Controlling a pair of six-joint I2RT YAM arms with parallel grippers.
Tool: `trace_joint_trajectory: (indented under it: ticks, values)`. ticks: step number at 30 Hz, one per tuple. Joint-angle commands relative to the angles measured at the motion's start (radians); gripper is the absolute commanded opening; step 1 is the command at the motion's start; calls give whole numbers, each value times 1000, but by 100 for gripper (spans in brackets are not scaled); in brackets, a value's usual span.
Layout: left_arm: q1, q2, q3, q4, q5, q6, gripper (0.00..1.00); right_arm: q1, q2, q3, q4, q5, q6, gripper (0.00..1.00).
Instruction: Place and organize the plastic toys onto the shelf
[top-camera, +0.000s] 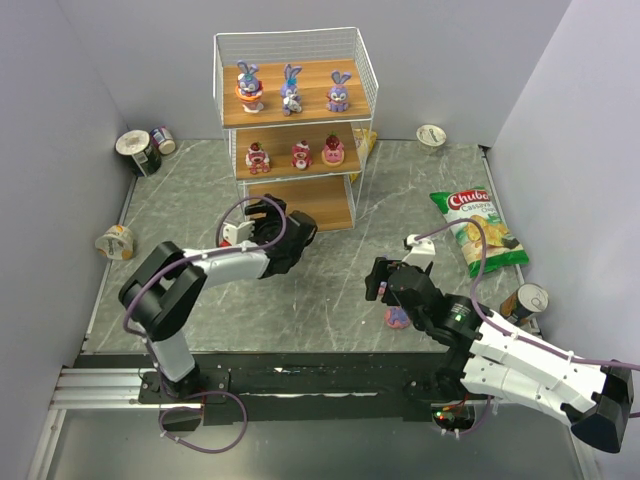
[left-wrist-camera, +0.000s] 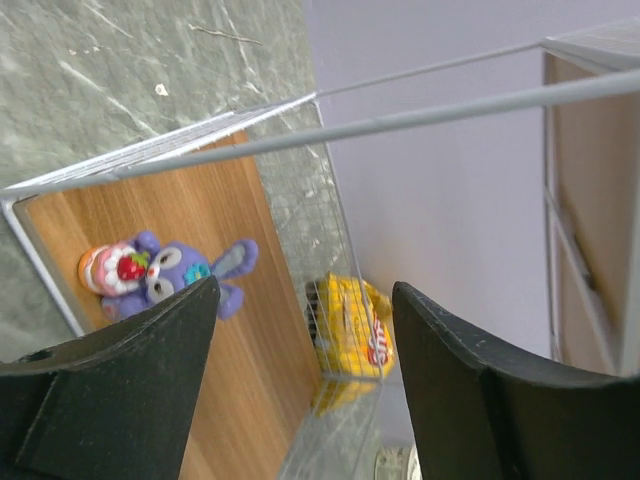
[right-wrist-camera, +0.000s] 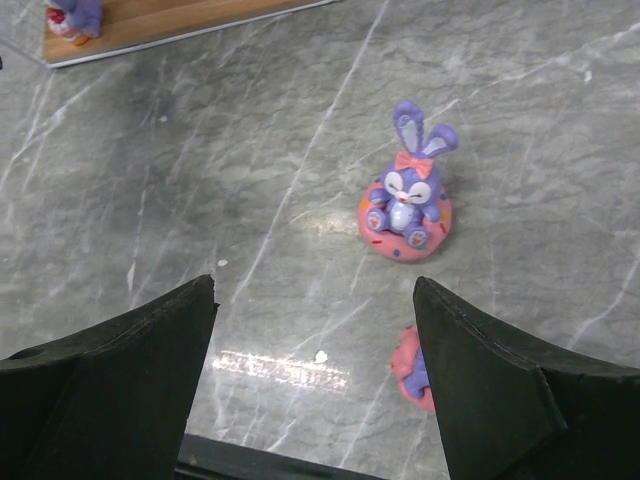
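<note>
The shelf (top-camera: 296, 112) stands at the back. Three purple bunnies (top-camera: 291, 88) stand on its top board and three pink-red figures (top-camera: 301, 154) on the middle board. My left gripper (top-camera: 268, 215) is open and empty at the front of the bottom board (left-wrist-camera: 250, 330). A purple bunny with a strawberry (left-wrist-camera: 160, 272) lies there by the left finger. My right gripper (right-wrist-camera: 315, 290) is open and empty above the table. A bunny on a pink donut base (right-wrist-camera: 405, 200) stands ahead of it. Another pink toy (right-wrist-camera: 412, 368) is half hidden by the right finger. One toy shows under the right arm (top-camera: 397, 318).
A green-red chip bag (top-camera: 480, 228) lies at the right, with a can (top-camera: 525, 300) near it. Cups and cans stand at the left (top-camera: 138, 150) (top-camera: 116, 241) and back right (top-camera: 431, 134). A yellow packet (left-wrist-camera: 355, 325) lies behind the shelf.
</note>
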Motion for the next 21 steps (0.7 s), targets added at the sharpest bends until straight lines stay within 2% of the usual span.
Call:
trace_joint_trajectory:
  ticks: [1,6,9,10,12,13,15,16,17,19,20,21]
  values:
    - [-39,-115,-24,-92,-38,-53,76,-12,-13,9,60,-50,-6,86]
    - [-65,-226,-114,-98,-33,-39,77,-18,-12,1,89,-102,1,86]
    - [-70,-308,-162,-110,-4,22,77,-32,6,-17,175,-175,0,83]
    - [-70,-332,-177,-106,5,91,76,-41,17,-23,204,-200,1,80]
    - [-68,-410,-234,-109,25,126,75,-85,74,-38,334,-298,8,68]
    - [-64,-440,-254,-104,34,222,75,-107,103,-42,383,-342,15,64]
    - [-42,-533,-317,-103,85,298,75,-156,215,-35,542,-421,15,50]
    - [-21,-564,-340,-33,126,456,74,-164,259,-22,574,-471,18,44]
    - [32,-593,-364,-17,181,514,75,-172,354,21,601,-493,17,34]
    - [105,-670,-438,110,374,698,74,-179,446,76,678,-536,5,23]
    - [167,-687,-453,120,423,728,73,-179,532,136,700,-544,-2,10]
    - [192,-710,-470,131,465,767,73,-181,572,167,720,-553,-14,6]
